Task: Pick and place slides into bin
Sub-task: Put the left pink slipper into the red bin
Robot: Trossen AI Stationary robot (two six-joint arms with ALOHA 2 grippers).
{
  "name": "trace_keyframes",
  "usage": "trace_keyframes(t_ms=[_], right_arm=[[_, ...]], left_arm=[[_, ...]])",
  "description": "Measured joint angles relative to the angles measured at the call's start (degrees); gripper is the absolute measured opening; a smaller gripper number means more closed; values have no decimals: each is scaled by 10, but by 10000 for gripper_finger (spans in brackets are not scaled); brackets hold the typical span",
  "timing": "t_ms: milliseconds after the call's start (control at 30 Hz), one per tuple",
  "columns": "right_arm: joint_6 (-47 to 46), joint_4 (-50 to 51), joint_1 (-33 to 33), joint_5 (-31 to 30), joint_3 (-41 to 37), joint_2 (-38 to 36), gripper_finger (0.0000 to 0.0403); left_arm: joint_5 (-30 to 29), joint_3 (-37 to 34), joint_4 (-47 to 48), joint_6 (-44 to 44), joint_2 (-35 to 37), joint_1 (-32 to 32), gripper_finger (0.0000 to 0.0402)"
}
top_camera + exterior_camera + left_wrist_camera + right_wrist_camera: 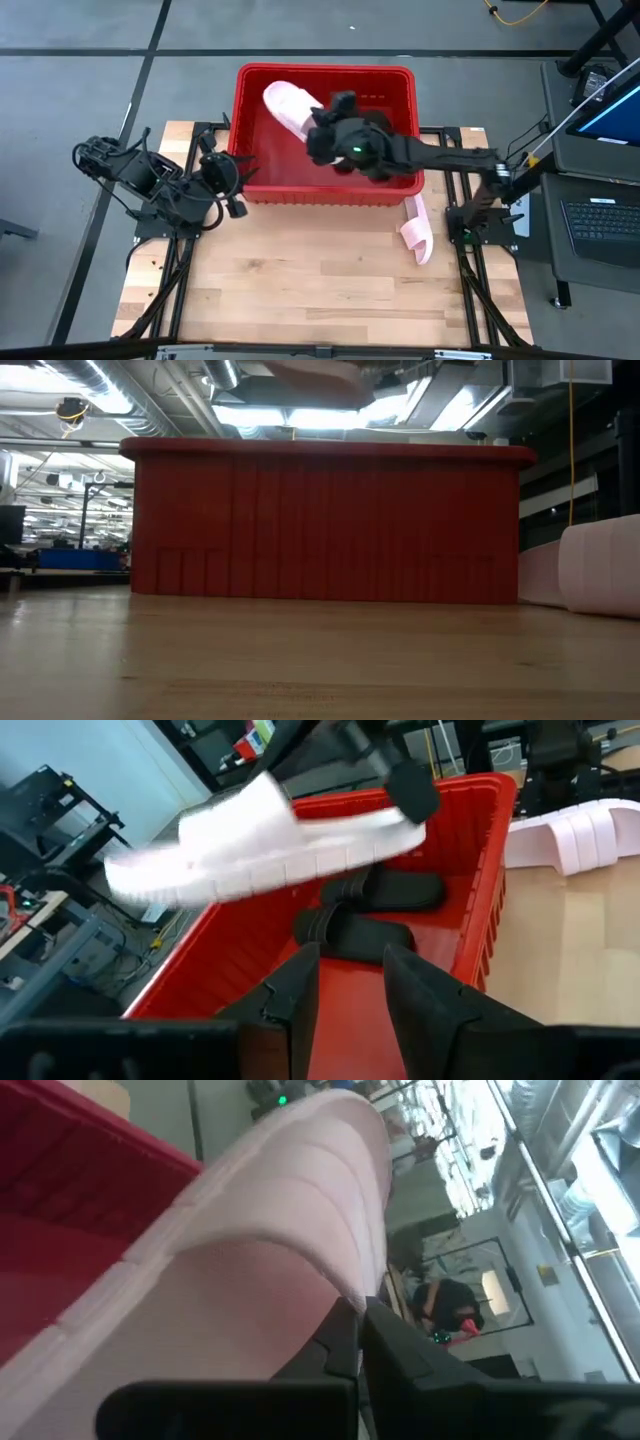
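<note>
Pink slide [285, 105] hangs over the red bin [330, 190], pinched in the right gripper's [322, 128] fingers; two black slides [365, 910] lie inside. Placing step: lower, then release. Left gripper [235, 180], fingers spread, waits beside the bin; another pink slide [418, 230] remains on the worktop [300, 290].

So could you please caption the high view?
Right pincer holds a pink slide over the red bin.

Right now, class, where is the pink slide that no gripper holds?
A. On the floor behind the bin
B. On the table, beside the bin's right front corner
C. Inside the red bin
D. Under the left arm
B: the high view shows the free pink slide on the table by the bin's right front corner, while the right gripper holds the other pink slide over the bin.
</note>
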State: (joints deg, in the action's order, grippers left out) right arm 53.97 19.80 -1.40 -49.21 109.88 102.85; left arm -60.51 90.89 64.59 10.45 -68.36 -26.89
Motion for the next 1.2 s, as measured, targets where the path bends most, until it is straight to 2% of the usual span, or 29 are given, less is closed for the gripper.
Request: trace_keyframes(t_ms=[167, 333, 567, 933, 1200], right_arm=[[-68, 119, -34, -54, 148, 94, 8], [-186, 223, -54, -44, 241, 140, 8], [-299, 245, -83, 51, 248, 147, 8], [-384, 276, -143, 55, 248, 170, 8], [-433, 315, -163, 60, 248, 214, 8]], left_arm=[[0, 0, 0, -14, 7, 0, 107], [0, 0, 2, -19, 18, 0, 105], [1, 0, 1, -22, 30, 0, 103], [2, 0, 1, -13, 30, 0, 102], [2, 0, 1, -7, 30, 0, 104]])
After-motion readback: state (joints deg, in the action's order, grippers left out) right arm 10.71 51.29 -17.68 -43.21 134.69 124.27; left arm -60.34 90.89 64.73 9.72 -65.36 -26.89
